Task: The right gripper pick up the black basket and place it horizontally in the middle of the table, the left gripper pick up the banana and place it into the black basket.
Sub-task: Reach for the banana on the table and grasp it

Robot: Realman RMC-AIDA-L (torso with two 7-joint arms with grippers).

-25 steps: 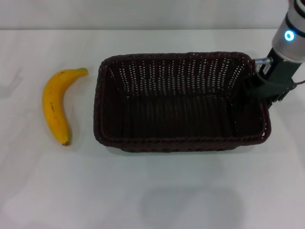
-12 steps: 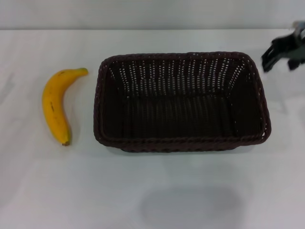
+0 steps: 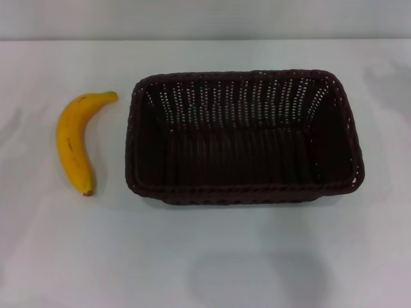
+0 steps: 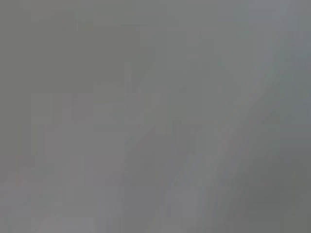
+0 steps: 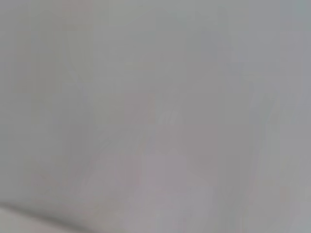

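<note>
The black basket [image 3: 244, 138] lies lengthwise across the middle of the white table [image 3: 212, 256] in the head view, open side up and empty. The banana [image 3: 75, 140] lies on the table to the basket's left, apart from it, stem toward the far side and dark tip toward the near side. Neither gripper shows in the head view. Both wrist views show only a plain grey-white surface, with no fingers and no task object.
The table's far edge [image 3: 205, 40] meets a pale wall at the back. White tabletop lies in front of the basket and to its right.
The right gripper let go of the basket's right end, lifted away to the upper right, and has left the head view. The basket and banana have not moved.
</note>
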